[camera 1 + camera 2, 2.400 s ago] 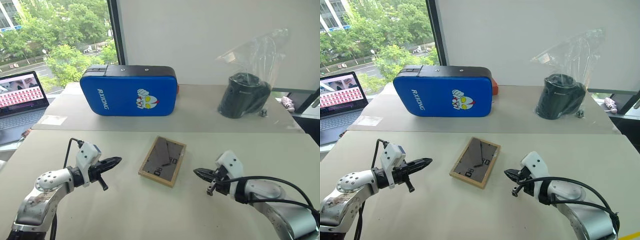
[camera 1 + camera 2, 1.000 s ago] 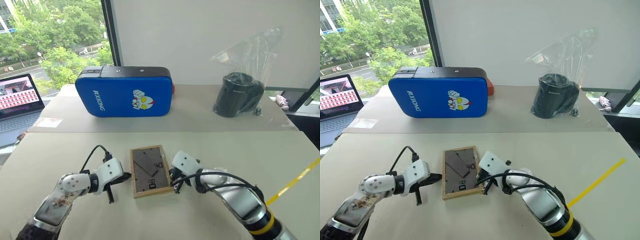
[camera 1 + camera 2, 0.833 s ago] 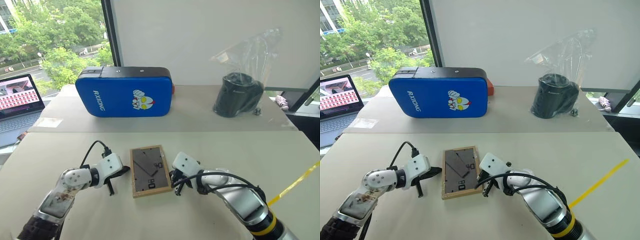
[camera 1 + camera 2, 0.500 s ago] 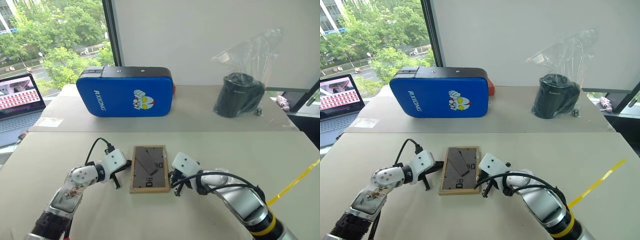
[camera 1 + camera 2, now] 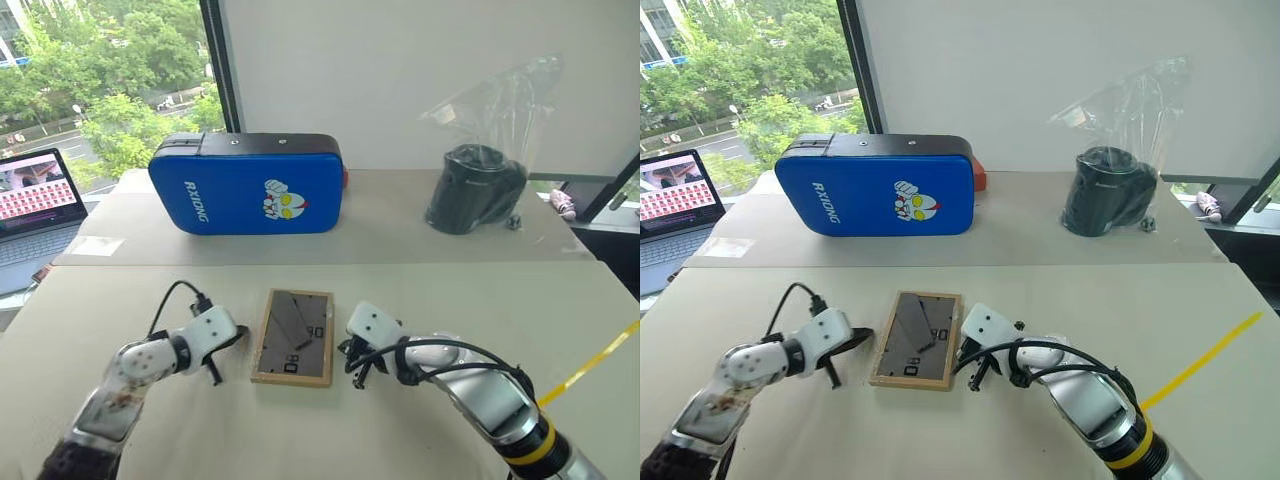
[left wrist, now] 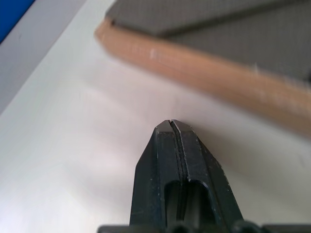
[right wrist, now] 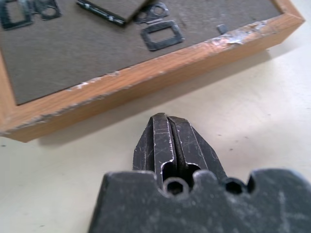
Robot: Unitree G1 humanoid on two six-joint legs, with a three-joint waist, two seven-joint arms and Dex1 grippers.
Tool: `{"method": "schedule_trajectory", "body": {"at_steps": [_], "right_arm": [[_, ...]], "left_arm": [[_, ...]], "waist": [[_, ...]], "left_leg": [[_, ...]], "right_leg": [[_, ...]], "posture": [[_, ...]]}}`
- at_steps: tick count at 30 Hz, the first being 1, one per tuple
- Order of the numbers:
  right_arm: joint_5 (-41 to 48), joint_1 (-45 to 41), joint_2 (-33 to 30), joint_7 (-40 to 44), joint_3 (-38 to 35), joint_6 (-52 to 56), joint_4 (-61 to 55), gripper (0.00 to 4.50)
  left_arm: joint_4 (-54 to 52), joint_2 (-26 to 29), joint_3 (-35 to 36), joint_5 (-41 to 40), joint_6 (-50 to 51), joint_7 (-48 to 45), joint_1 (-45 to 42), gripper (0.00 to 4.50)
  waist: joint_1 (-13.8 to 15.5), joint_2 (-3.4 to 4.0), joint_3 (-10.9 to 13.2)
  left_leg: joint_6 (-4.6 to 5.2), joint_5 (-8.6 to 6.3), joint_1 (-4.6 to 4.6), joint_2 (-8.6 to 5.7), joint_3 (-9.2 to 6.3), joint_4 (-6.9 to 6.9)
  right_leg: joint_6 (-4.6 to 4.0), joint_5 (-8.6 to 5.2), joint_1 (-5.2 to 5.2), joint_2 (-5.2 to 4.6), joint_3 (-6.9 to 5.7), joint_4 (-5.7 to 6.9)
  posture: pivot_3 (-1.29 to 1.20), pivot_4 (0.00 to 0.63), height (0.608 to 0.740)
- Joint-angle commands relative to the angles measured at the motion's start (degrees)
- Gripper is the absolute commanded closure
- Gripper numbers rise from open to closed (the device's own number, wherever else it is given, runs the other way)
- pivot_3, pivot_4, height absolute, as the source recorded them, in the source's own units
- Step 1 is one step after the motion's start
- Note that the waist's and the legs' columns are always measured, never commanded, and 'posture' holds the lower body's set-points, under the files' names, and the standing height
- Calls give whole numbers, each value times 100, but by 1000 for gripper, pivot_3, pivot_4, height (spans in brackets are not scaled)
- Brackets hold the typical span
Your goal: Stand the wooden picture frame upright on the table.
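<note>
A laptop (image 5: 35, 200) stands at the window. On the table (image 5: 560, 300), the left gripper (image 5: 240, 337), fingers clenched, empty, is near the wooden picture frame (image 5: 292, 323), which lies back-up. The right gripper (image 5: 346, 349) is clenched, empty. A bagged black object (image 5: 478, 190) sits behind.

A plain white wall (image 5: 400, 70) runs behind a second beige table (image 5: 380, 225). On it sit a blue padded case (image 5: 247, 192) and a black object in a clear plastic bag (image 5: 480, 185). A window (image 5: 100, 80) shows green trees; an open laptop (image 5: 35, 200) glows beside it
</note>
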Motion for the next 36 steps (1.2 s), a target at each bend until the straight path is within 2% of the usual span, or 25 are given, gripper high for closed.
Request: {"method": "schedule_trajectory", "body": {"at_steps": [1,3,4,6,8,9,11,12,16,20,25,29,32,36], "right_arm": [[-36,39,-27,-63,-209,-62,264,4500],[101,63,64,2,-285,-70,224,4500],[228,81,133,61,-346,-20,192,4500],[436,96,254,152,-446,83,155,4500],[598,86,327,233,-494,221,143,4500],[665,75,343,277,-497,324,148,4500],[727,44,334,300,-471,453,169,4500],[737,28,310,311,-439,507,174,4500],[744,-28,258,302,-316,655,150,4500],[786,-98,404,199,-226,804,91,4500],[762,-203,617,38,-207,902,157,4500],[737,-188,584,-27,-215,970,126,4500],[752,-150,575,-69,-297,989,118,4500],[692,-178,584,-268,-498,1029,226,4500]], "left_arm": [[52,131,448,79,-1042,148,326,3744],[468,428,294,764,-2595,367,434,3023],[808,618,160,1376,-3822,760,398,2683],[1457,747,-5,2059,-5480,1354,194,1974],[2062,765,-136,2618,-6548,1876,-87,1347],[2391,770,-203,3050,-7066,2217,-276,860],[2895,754,-296,3774,-7858,2789,-626,166],[3143,726,-358,4083,-8093,3061,-787,70],[3840,633,-880,5643,-8484,4310,-1420,70],[4261,432,-1647,6684,-8474,5378,-2005,70],[4435,75,-2306,7047,-8481,6100,-2548,70],[4466,124,-2548,7062,-8532,6412,-2687,70],[4559,255,-2738,7054,-8559,6536,-2692,751],[4481,395,-2881,7011,-8506,6710,-2609,2112]], "waist": [[15,-1,1],[25,-3,1],[36,-4,2],[67,-5,3],[91,-5,3],[98,-5,3],[117,-4,2],[130,-3,2],[155,3,-2],[204,51,-45],[278,112,-104],[294,110,-111],[284,109,-112],[264,108,-112]], "left_leg": [[0,0,-1,0,0,2],[-1,0,-2,0,0,2],[-1,0,-1,0,0,2],[-1,1,-3,0,0,1],[-1,0,-5,0,1,-1],[-1,0,-7,-1,1,-3],[-1,0,-9,0,1,-6],[-1,0,-7,-1,1,-8],[-1,0,-5,-3,1,-8],[-2,1,1,-6,1,-6],[-3,1,10,-10,2,-1],[-5,2,8,-10,2,-1],[-5,2,4,-10,2,-4],[-4,2,-2,-10,2,-9]], "right_leg": [[0,0,0,-1,0,0],[1,1,0,0,-1,-1],[0,1,-1,0,-1,-2],[-3,3,-3,-1,-1,-7],[-6,7,-2,-2,-1,-15],[-13,11,-2,-2,-1,-15],[-33,24,-5,-1,-2,-14],[-41,29,-4,-2,-2,-15],[-37,28,0,-3,-3,-16],[13,4,10,-7,-4,-16],[23,3,24,-10,-3,-15],[25,2,22,-10,-3,-16],[25,2,13,-9,-2,-14],[24,2,4,-9,-2,-15]], "posture": [[0,150,740],[0,150,740],[0,150,740],[0,150,740],[0,150,740],[0,150,740],[0,150,740],[0,150,740],[0,150,740],[0,150,740],[0,150,740],[0,150,740],[0,150,740],[0,150,740]]}}
